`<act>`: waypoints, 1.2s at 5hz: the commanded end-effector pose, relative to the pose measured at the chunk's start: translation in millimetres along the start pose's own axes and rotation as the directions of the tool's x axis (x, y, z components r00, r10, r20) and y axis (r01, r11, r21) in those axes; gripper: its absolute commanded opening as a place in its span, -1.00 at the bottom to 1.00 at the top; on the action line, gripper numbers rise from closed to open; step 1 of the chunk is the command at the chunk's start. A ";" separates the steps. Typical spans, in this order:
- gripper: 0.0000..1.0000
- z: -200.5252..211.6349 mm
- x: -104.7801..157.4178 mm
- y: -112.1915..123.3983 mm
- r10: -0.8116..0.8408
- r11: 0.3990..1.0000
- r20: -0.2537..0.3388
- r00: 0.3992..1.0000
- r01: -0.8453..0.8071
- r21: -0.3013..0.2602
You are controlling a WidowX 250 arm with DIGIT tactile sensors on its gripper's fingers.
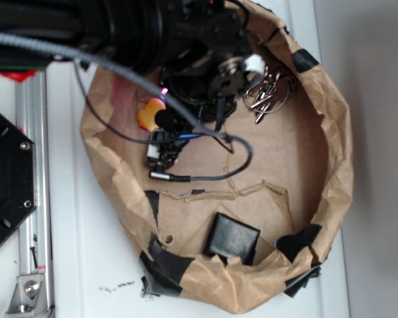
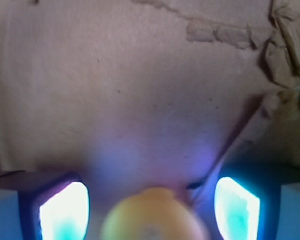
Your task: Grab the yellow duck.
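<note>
small rounded yellow rubber duck (image 2: 152,215) | sits between the gripper (image 2: 150,210) pads, jaws spread, nothing clamped | risk: round body squirts out sideways on closing

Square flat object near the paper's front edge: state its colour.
Black, glossy; the exterior view shows it best.

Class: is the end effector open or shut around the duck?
Open. In the wrist view the glowing pads stand apart on either side of the duck, with gaps showing; neither visibly touches it.
</note>
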State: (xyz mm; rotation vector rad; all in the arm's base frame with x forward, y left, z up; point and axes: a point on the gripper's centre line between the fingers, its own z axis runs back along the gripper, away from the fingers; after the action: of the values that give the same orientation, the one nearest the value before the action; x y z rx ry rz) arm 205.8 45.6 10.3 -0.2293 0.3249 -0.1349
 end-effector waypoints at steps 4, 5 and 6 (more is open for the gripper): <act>-1.00 14.9 -23.3 -10.2 0.036 0.996 -0.008 0.999 -0.035 0.080; -1.00 63.5 -7.7 -27.2 0.015 0.995 0.235 0.972 -0.037 0.091; -1.00 112.6 -13.7 -45.1 0.002 0.996 0.328 0.945 -0.030 0.080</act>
State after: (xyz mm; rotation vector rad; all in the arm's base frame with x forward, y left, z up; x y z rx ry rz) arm 235.8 22.0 113.6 -0.1748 0.0545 -0.0734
